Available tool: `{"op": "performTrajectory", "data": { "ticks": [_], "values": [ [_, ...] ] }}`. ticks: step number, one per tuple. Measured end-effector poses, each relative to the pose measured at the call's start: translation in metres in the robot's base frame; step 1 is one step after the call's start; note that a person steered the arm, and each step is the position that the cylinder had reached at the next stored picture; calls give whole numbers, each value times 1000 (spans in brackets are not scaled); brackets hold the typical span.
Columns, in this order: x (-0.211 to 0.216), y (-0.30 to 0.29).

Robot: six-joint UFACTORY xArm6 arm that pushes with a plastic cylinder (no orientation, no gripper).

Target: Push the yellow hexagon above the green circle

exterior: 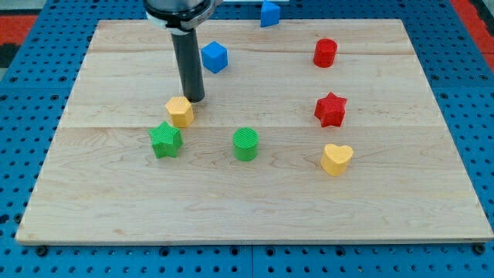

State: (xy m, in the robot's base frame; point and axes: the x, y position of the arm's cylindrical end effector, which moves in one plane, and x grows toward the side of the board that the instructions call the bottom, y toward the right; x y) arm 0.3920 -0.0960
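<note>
The yellow hexagon (180,111) sits left of the board's middle. The green circle (245,144) lies lower and to its right, about a block's width of board between them. My tip (194,100) stands at the hexagon's upper right edge, touching or nearly touching it. The dark rod rises from there toward the view's top.
A green star (165,140) lies just below and left of the hexagon. A blue cube (214,56) is right of the rod. Another blue block (269,13) sits at the board's top edge. A red cylinder (326,52), red star (330,110) and yellow heart (336,159) are on the right.
</note>
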Motion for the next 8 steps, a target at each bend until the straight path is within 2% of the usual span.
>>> {"op": "performTrajectory", "data": {
  "ticks": [2, 3, 4, 6, 8],
  "values": [
    [35, -79],
    [74, -92],
    [92, -60],
    [36, -33],
    [13, -59]
  ]
}}
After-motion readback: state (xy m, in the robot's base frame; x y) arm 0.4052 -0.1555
